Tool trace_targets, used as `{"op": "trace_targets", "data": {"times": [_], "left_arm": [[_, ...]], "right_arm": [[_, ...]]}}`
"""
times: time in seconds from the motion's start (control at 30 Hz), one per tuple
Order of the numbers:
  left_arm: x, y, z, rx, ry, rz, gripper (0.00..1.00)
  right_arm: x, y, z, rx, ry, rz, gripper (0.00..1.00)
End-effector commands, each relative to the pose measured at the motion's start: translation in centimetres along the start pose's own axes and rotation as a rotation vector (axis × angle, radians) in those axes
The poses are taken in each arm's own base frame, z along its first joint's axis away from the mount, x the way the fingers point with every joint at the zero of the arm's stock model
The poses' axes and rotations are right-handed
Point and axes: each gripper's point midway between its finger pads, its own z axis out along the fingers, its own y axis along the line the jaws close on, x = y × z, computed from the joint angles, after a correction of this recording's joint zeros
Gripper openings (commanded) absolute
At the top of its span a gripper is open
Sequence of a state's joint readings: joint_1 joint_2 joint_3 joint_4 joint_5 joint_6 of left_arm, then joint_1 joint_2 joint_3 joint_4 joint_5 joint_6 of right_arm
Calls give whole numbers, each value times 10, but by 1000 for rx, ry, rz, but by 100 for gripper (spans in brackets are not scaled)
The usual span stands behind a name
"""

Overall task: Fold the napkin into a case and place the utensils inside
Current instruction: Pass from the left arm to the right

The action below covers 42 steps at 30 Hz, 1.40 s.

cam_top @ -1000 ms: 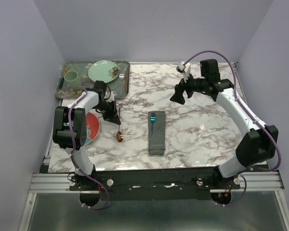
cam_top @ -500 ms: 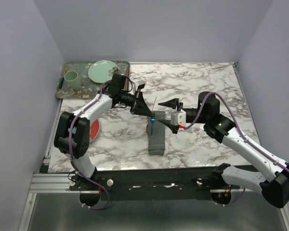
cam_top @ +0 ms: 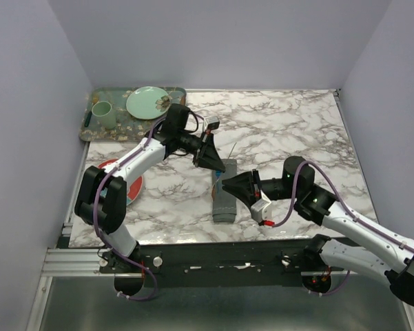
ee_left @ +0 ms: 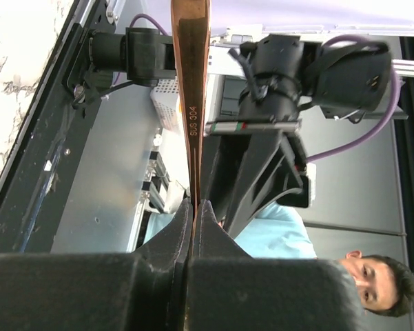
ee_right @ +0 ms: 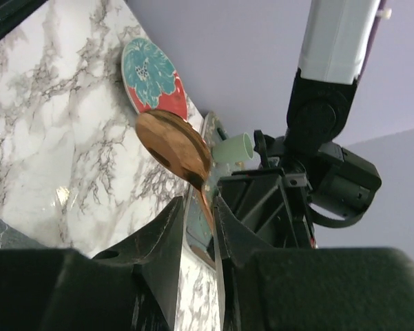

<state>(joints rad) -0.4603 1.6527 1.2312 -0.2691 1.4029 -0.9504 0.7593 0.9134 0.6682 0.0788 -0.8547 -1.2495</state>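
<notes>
- The left arm reaches from the left side of the white marble counter [cam_top: 296,131] to its middle. The left tool [ee_left: 194,207] is clamped tight on the thin handle of the copper-coloured spoon [ee_left: 191,103].
- The right arm lies low across the near right, pointing left. The right tool [ee_right: 198,207] is partly open, with fingertips just short of the spoon's neck and a gap showing between them.
- Both tools meet over the far end of the narrow dark grey cloth case [cam_top: 224,203], which lies mid-counter.
- The patterned green tray [cam_top: 89,127] in the far-left corner holds a pale green cup [cam_top: 102,110] and a pale green plate [cam_top: 148,102].
- A red-and-teal flowered plate [cam_top: 129,187] lies under the left arm.
</notes>
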Motion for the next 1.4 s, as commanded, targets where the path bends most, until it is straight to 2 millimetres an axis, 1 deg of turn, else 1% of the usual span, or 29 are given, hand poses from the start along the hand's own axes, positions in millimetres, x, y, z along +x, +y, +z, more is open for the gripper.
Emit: {"op": "trace_targets", "data": {"times": [0.0, 0.03, 0.07, 0.1, 0.13, 0.17, 0.2, 0.27, 0.3, 0.33, 0.4, 0.5, 0.6, 0.63, 0.83, 1.07, 1.27, 1.37], "left_arm": [[4, -14, 0, 23, 8, 2, 0], [2, -14, 1, 30, 0, -13, 0], [0, -14, 1, 32, -13, -18, 0], [1, -18, 2, 40, -23, -27, 0], [0, -16, 2, 63, -42, 45, 0], [0, -24, 2, 85, -49, -78, 0], [-1, -25, 2, 103, -70, -14, 0], [2, -20, 3, 100, -74, -23, 0], [2, -20, 3, 99, -77, -20, 0], [3, -20, 2, 100, -80, -20, 0], [2, -21, 2, 101, -84, -16, 0], [2, -22, 2, 101, -82, -16, 0], [0, -22, 2, 102, -85, -16, 0], [0, -22, 2, 102, -88, -18, 0], [1, -22, 2, 102, -91, -16, 0], [2, -20, 3, 102, -96, -23, 0], [2, -18, 3, 101, -98, -29, 0], [2, -17, 2, 100, -101, -33, 0]], "right_arm": [[5, -6, 6, 57, 54, -132, 31], [8, 1, 9, 59, 62, -135, 31], [12, -6, 9, 94, 90, -164, 31], [13, -7, 10, 107, 99, -173, 31], [13, -8, 11, 117, 104, -177, 31], [16, -13, 10, 145, 129, -186, 31], [16, -15, 10, 158, 135, -185, 31], [17, -17, 8, 179, 150, -185, 33], [14, -18, 6, 188, 149, -191, 34], [13, -18, 4, 190, 151, -193, 34], [15, -9, 2, 171, 160, -191, 36], [15, -4, 0, 160, 169, -198, 38], [16, -5, 0, 160, 171, -201, 38], [15, -8, 0, 165, 168, -203, 38], [12, -13, 5, 178, 152, -215, 38], [9, -16, 10, 184, 136, -226, 38], [8, -17, 13, 186, 128, -232, 35], [9, -20, 13, 193, 132, -232, 29]]}}
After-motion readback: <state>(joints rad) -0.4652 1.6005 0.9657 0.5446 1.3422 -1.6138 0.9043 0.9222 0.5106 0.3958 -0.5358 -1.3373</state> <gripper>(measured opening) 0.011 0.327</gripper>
